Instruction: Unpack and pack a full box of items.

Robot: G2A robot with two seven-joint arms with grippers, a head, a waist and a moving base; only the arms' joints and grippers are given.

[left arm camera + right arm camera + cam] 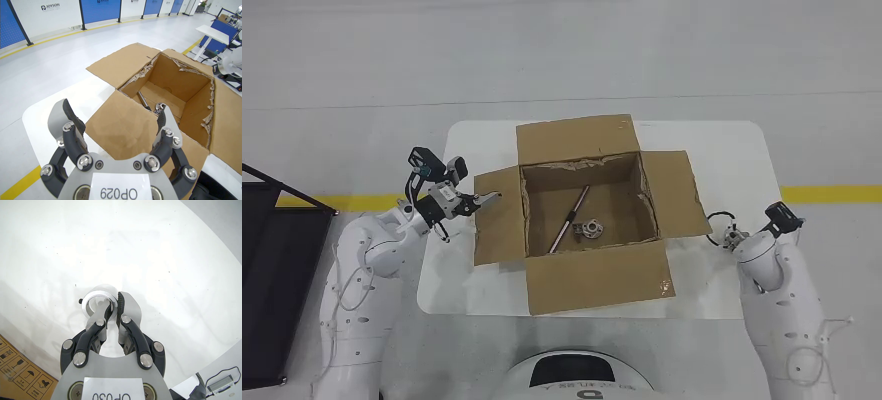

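Note:
An open cardboard box (652,195) stands in the middle of the white table (732,150), flaps spread out. On its floor lie a thin metal rod (569,221) and a small metal flanged part (590,229); the left wrist view shows the rod (143,100) and the part (158,107) past the near flap. My left gripper (486,198) is open over the box's left flap (121,130), nothing between its fingers. My right gripper (115,304) is shut on the wall of a silver metal ring (98,298), low over the table to the right of the box (729,238).
The box's inner edges are torn and ragged (209,106). Bare table surface (132,247) stretches beyond the ring. A printed box flap (20,370) lies near the right gripper. A black frame (272,260) stands left of the table.

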